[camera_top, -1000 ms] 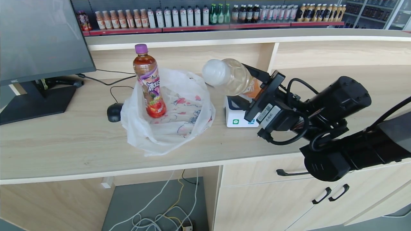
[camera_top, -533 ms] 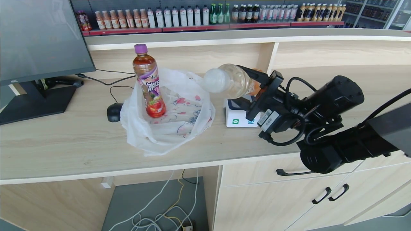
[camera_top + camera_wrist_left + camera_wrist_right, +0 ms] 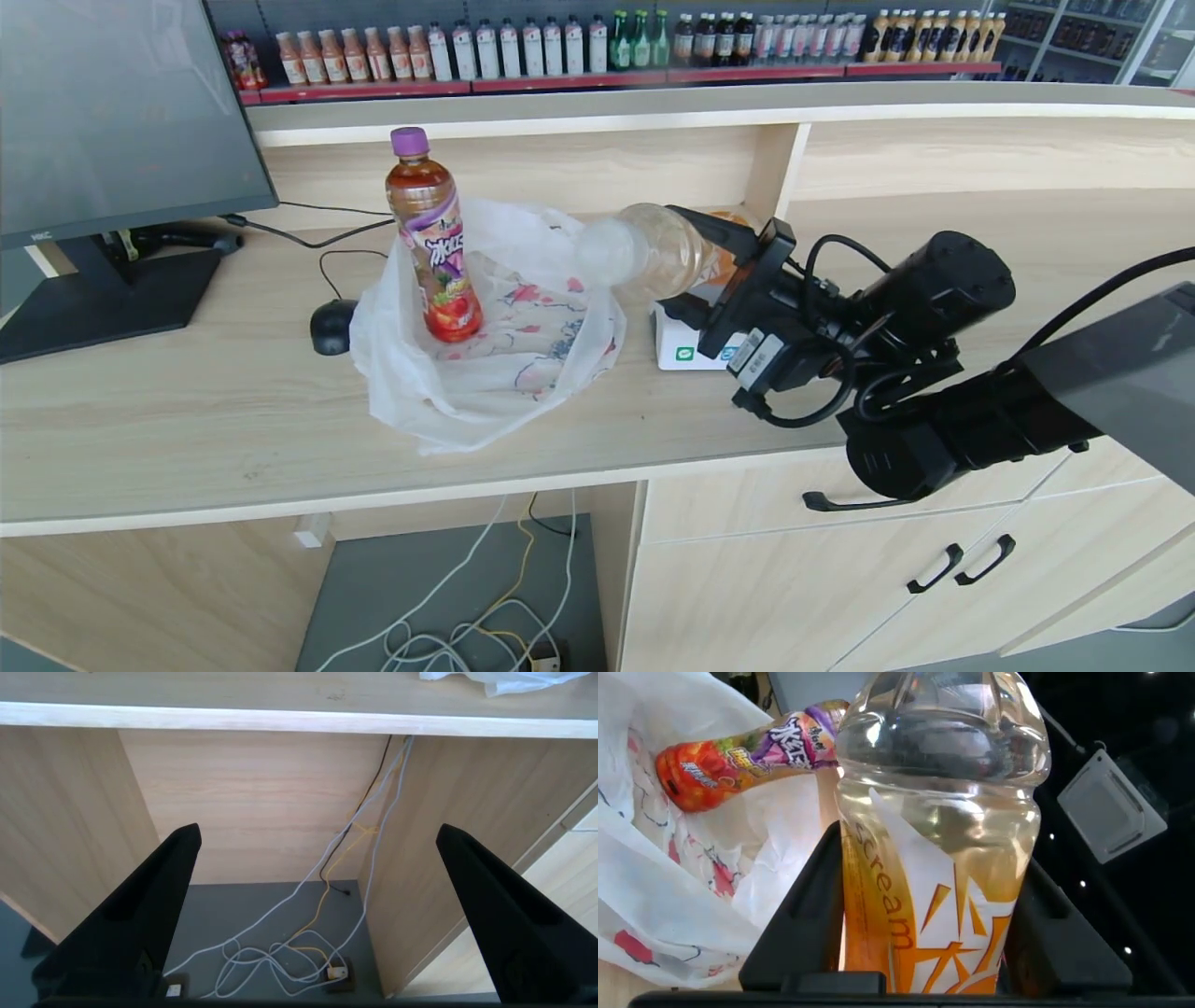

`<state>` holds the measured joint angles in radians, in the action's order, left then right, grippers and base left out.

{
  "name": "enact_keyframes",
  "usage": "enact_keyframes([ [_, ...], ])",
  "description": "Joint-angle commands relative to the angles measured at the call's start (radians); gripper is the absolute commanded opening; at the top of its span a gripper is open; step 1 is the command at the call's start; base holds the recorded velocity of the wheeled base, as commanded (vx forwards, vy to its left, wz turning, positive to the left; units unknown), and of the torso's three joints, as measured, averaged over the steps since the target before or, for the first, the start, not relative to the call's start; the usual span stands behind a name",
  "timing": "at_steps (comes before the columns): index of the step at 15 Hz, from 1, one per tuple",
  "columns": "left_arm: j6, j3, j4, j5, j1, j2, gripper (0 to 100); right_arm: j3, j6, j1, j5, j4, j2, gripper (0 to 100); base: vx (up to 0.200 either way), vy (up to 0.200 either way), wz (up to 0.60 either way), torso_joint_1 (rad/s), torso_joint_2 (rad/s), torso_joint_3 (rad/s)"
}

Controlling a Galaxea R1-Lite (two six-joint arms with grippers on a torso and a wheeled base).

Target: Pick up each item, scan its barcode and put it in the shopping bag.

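Our left gripper (image 3: 318,833) is held high in front of the counter (image 3: 187,420), its two black fingers spread wide with nothing between them; loose cables (image 3: 299,952) lie on the floor under the counter. Our right gripper (image 3: 686,261) is up over the counter top, clamped on a clear drink bottle (image 3: 644,247) with an orange label. We hold that bottle on its side, above the small white scanner (image 3: 681,347), its capped end pointing at the shopping bag (image 3: 401,373). Whether it touches the bag's rim, we cannot quite tell. The bag sits open just beside the scanner, and a purple-capped tea bottle (image 3: 434,252) stands upright inside it. Just past the bag lies a black mouse (image 3: 331,327), then a monitor (image 3: 121,103). Farthest back, rows of bottles (image 3: 607,42) line a shelf.
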<state>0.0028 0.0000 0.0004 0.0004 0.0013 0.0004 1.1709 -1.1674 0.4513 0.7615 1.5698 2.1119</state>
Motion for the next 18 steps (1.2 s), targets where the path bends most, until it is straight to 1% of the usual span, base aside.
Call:
enact_keyframes([
  [1,0.0,0.0,0.0,0.0,0.0,0.0,100,0.004,-0.001,0.001,0.002,0.001,0.003,0,0.0,0.0,0.0,0.0,0.0,0.0],
  [18,0.0,0.0,0.001,0.001,0.0,0.0,100,0.006,-0.014,0.026,0.002,0.001,0.042,0,0.0,0.0,0.0,0.0,0.0,0.0],
])
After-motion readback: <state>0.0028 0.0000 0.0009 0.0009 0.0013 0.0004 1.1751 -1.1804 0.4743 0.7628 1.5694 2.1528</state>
